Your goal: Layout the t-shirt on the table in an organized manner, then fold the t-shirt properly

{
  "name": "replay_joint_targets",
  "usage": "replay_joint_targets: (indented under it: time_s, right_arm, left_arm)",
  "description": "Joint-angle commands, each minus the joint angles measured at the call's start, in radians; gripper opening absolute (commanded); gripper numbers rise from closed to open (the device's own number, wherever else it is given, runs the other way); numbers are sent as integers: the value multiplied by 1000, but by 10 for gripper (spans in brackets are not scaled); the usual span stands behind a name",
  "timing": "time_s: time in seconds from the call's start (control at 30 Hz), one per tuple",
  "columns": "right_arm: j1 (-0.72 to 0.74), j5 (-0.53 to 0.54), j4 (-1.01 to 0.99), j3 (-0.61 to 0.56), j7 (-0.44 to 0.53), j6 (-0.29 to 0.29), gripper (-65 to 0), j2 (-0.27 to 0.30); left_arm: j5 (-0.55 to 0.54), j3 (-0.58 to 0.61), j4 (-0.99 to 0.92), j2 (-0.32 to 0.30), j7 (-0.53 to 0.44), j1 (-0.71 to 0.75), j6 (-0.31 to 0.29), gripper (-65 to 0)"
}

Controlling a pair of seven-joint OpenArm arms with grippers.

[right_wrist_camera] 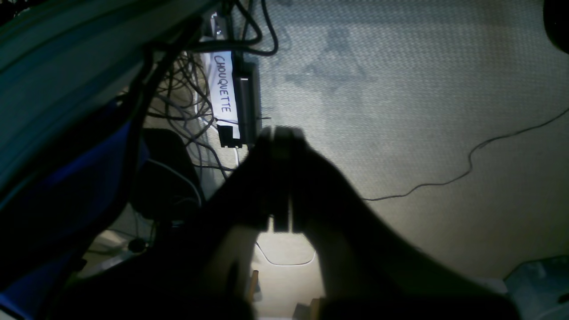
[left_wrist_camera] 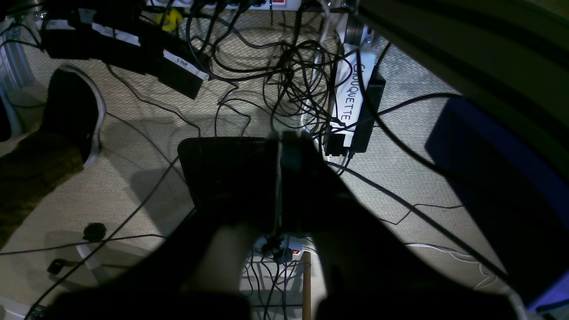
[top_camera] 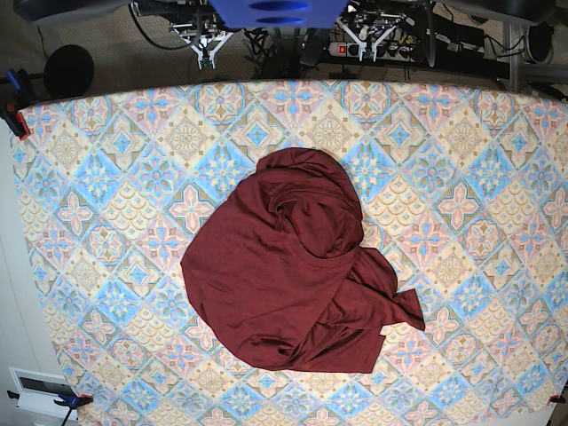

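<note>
T-shirt [top_camera: 293,266] is sitting crumpled in a rounded heap near the middle of the tabletop [top_camera: 106,177], nothing laid out yet. It's looking like soft, light knit: it'll be draping and sliding rather than holding shape, so pinching one layer at an edge should be working better than grabbing the bulk. Best handle is probably the loose flap sticking out at the heap's lower right in the base view; collar and sleeves are buried in folds, can't be picking them out. Left tool [left_wrist_camera: 279,178] and right tool [right_wrist_camera: 281,178] are both clenched on nothing, hanging off the far edge over the carpeted floor [right_wrist_camera: 400,89], well apart from the shirt. Nothing else is lying on the tabletop; cable tangle [left_wrist_camera: 293,75] and a labelled power strip [left_wrist_camera: 349,100] are sitting down below, out of the way.
</note>
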Motion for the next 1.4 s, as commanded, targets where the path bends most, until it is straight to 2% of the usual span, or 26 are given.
replay_joint_targets:
  time_s: [0.0, 1.03, 1.17, 1.37]
  right_arm:
    - [-3, 0, 1, 0, -3, 0, -650, 4]
    - [-6, 0, 1, 0, -3, 2, -650, 4]
    - [-78, 0, 44, 0, -3, 2, -650, 8]
    - [-205, 0, 194, -3, -3, 2, -650, 11]
  left_arm:
    - [3, 1, 3, 2, 6, 8, 1, -648]
    - [1, 0, 6, -1, 3, 23, 1, -648]
    - [3, 1, 17, -19, -1, 51, 1, -648]
    - [3, 1, 183, -58, 6, 158, 1, -648]
